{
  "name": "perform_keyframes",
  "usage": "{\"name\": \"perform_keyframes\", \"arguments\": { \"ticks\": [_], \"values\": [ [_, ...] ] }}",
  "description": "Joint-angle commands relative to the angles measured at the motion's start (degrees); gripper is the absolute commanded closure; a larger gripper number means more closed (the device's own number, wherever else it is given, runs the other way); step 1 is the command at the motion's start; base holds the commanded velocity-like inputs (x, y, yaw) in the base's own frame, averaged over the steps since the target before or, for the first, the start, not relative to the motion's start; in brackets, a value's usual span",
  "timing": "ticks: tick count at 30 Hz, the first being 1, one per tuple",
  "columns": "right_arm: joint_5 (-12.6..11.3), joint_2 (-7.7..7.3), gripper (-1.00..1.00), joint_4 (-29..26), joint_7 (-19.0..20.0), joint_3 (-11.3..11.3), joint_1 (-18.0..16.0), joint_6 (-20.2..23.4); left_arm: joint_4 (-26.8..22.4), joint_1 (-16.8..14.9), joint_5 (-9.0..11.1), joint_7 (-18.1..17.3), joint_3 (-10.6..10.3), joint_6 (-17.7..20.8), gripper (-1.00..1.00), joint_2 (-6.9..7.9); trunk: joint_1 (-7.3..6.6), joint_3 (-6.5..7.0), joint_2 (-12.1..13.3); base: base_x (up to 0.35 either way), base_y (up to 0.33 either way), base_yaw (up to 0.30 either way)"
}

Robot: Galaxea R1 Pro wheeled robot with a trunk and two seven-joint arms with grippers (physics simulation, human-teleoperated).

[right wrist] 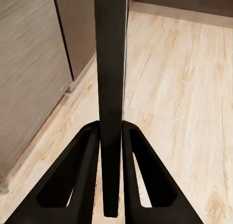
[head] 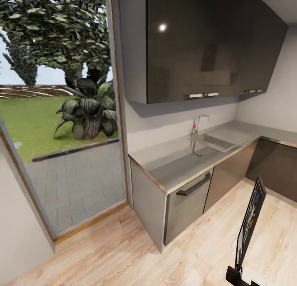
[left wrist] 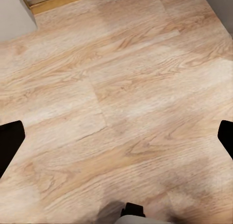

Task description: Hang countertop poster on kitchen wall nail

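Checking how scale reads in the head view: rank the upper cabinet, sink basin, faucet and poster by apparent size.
1. Upper cabinet
2. Poster, though it is seen edge-on and close to the camera, so this rank is unsure
3. Sink basin
4. Faucet

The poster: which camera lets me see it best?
The head view: there the poster stands upright over the wooden floor, turned nearly edge-on, with a sliver of its colourful artwork showing. The right wrist view shows its thin black edge clamped in the right end effector.

Open wood floor (head: pixel 123 253) lies ahead; base cabinets (head: pixel 185 199) and dark wall cupboards (head: pixel 206 42) hem the kitchen countertop (head: pixel 181 162).
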Motion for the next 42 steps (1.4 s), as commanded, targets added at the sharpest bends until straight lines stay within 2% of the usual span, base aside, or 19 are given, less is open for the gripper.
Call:
{"name": "perform_keyframes", "arguments": {
  "ticks": [1, 6, 18, 23, 34, 42],
  "values": [
    [-0.6, -0.02, 1.00, 0.0, 0.1, 0.1, 0.0, -0.4, 0.0, 0.0, 0.0, 0.0, 0.0, -0.1, -1.00, 0.00, 0.02, 0.00, 0.0, -0.030, -0.022, 0.270],
    [-0.6, -0.02, 1.00, 0.0, 0.1, 0.1, 0.0, -0.4, 0.1, 0.0, 0.0, -0.1, 0.1, -0.2, -1.00, 0.02, 0.02, 0.00, 0.0, -0.095, -0.009, 0.281],
    [-0.6, -0.02, 1.00, 0.0, 0.1, 0.2, 0.0, -0.4, 0.2, 0.0, 0.0, -0.1, 0.1, -0.2, -1.00, 0.02, 0.02, 0.00, 0.0, -0.300, -0.001, 0.288],
    [-0.6, -0.02, 1.00, 0.0, 0.0, 0.2, 0.0, -0.4, 0.2, 0.0, 0.0, -0.1, 0.1, -0.1, -1.00, 0.02, 0.02, 0.00, 0.0, -0.121, 0.005, 0.289],
    [-0.6, -0.02, 1.00, 0.0, 0.0, 0.2, 0.0, -0.4, 0.2, 0.0, 0.0, -0.1, 0.1, -0.2, -1.00, 0.02, 0.02, 0.00, 0.0, -0.214, 0.162, 0.283],
    [-0.6, -0.02, 1.00, 0.0, 0.0, 0.2, 0.0, -0.4, 0.2, 0.0, 0.0, -0.1, 0.1, -0.2, -1.00, 0.02, 0.02, 0.00, 0.0, -0.271, 0.198, 0.062]
  ]
}}
